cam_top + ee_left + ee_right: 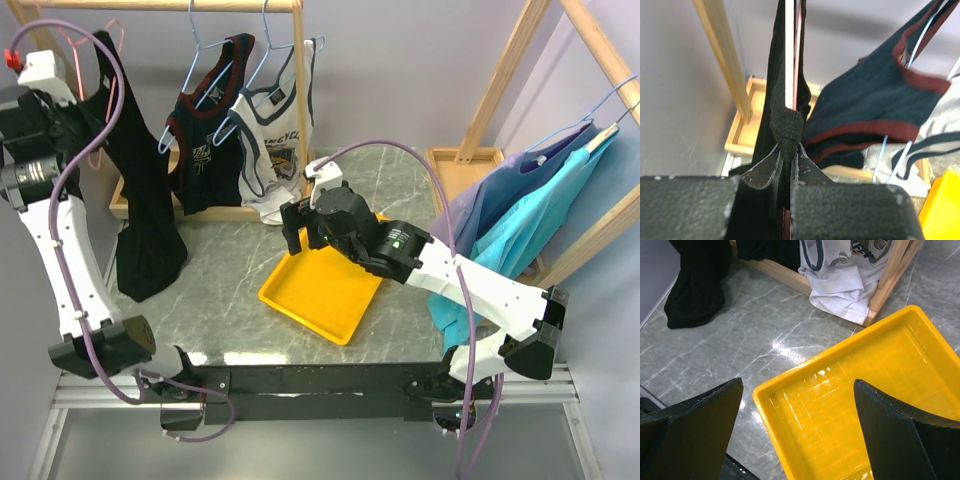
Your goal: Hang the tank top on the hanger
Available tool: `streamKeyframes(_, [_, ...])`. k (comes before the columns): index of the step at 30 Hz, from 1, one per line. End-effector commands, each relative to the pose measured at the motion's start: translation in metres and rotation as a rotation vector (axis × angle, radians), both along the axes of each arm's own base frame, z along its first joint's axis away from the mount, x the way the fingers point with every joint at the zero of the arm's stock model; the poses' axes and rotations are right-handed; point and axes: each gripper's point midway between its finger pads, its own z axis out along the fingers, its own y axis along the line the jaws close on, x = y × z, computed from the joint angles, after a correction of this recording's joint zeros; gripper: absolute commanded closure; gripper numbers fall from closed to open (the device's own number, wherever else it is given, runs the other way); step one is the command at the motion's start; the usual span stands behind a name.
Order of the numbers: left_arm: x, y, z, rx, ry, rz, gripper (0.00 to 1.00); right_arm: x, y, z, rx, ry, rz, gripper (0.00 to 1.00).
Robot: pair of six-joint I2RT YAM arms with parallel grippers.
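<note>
Left gripper [790, 150], at 10 o'clock in the top view: jaws pressed together, pinching the tank top [140, 200] strap beside the hanger [798, 50] wire. The hem rests on the table. Right gripper [797, 390]: jaws spread above the yellow tray [320, 300], whose bare floor shows.

White-and-black arms [62, 255], lilac cables [121, 80]

A yellow tray [318, 295] is set on the grey table [220, 290]. A navy top [205, 150] and a white top [270, 160] are hung from a wooden rack [301, 80].
</note>
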Motion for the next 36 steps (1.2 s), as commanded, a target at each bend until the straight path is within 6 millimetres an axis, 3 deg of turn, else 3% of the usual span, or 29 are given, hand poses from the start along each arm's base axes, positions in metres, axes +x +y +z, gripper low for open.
streamKeyframes(1, [0.012, -0.003, 0.043, 0.036, -0.100, -0.050, 0.99, 0.003, 0.007, 0.028, 0.066, -0.041, 0.012, 0.00])
streamKeyframes(3, [0.017, -0.006, 0.054, 0.035, -0.122, -0.076, 0.99, 0.002, 0.008, 0.028, 0.073, -0.036, 0.019, 0.00])
streamKeyframes(4, [0.027, -0.002, 0.044, 0.017, -0.092, -0.078, 0.99, 0.002, 0.009, 0.027, 0.074, -0.031, 0.024, 0.00])
streamKeyframes(5, [0.028, 0.000, 0.053, 0.025, -0.108, -0.072, 0.99, 0.000, 0.011, 0.024, 0.074, -0.021, 0.035, 0.00])
streamKeyframes(7, [0.040, 0.005, 0.044, 0.017, -0.081, -0.068, 0.99, -0.001, 0.013, 0.022, 0.073, -0.013, 0.041, 0.00])
streamKeyframes(8, [0.041, 0.005, 0.050, 0.019, -0.091, -0.072, 0.99, -0.001, 0.013, 0.019, 0.067, -0.009, 0.041, 0.00])
streamKeyframes(16, [0.067, 0.006, 0.024, -0.011, -0.030, -0.101, 0.99, 0.002, 0.018, 0.021, 0.062, -0.010, 0.040, 0.00])
streamKeyframes(22, [0.082, 0.002, 0.017, -0.008, -0.011, -0.114, 0.99, 0.003, 0.020, 0.021, 0.062, -0.005, 0.038, 0.00])
streamKeyframes(25, [0.084, 0.001, 0.021, -0.008, -0.023, -0.117, 0.99, 0.004, 0.019, 0.020, 0.057, -0.004, 0.034, 0.00])
streamKeyframes(36, [0.079, 0.007, -0.011, -0.020, 0.050, -0.044, 0.98, 0.001, 0.023, 0.014, 0.062, 0.011, 0.038, 0.00])
